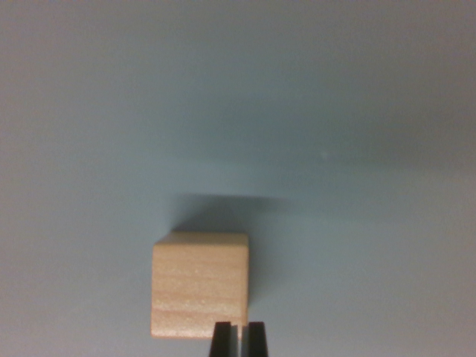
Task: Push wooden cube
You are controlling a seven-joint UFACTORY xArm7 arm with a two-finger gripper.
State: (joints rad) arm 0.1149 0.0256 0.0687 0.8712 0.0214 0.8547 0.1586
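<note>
Fingertips of the gripper (239,338), nearly together with only a thin slit between and clamping nothing, meet the near lower-right edge of the wooden cube (199,285), which sits low and left of centre on the pale blue table (335,111). You should centre the tips on the face, since an off-centre push may turn it. Actual contact is hard to confirm; the fingers are cut off below.

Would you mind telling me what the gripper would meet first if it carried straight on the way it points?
The wooden cube: the gripper sits at its near right corner, seemingly touching it already. Beyond lies only bare surface.
</note>
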